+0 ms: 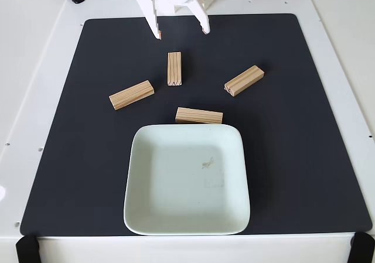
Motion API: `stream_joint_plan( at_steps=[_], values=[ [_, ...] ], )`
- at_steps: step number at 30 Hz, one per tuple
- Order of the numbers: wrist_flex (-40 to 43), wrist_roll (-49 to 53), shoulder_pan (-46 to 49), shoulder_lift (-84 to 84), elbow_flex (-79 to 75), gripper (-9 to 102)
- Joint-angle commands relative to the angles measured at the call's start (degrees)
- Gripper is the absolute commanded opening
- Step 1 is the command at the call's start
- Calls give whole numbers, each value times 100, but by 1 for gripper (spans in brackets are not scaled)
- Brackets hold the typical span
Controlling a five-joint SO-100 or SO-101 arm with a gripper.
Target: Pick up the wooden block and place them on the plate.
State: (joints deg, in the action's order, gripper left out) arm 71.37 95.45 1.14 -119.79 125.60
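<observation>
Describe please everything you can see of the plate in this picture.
The plate is a large square dish with rounded corners and a raised rim, pale mint-white and glossy, like ceramic. It lies flat and upright on the black mat, near the front edge. It holds nothing; only a faint smudge marks its middle. One wooden block lies just beyond its far rim, close to it; contact cannot be told.

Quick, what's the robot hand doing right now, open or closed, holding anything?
Hand: open, holding nothing, hovering above the upright-lying wooden block near the mat's far edge.
</observation>
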Motion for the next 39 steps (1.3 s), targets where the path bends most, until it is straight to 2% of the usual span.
stream_joint_plan(
  at_steps=[1,13,16,19,39],
  values=[
    [-70,-53,-26,272,-422,48],
    [-88,26,18,1450,-1433,48],
    [-422,26,18,1758,-1529,48],
    [-773,53,114,1934,-1477,48],
    [-756,149,105,1960,-457,48]
  ],
)
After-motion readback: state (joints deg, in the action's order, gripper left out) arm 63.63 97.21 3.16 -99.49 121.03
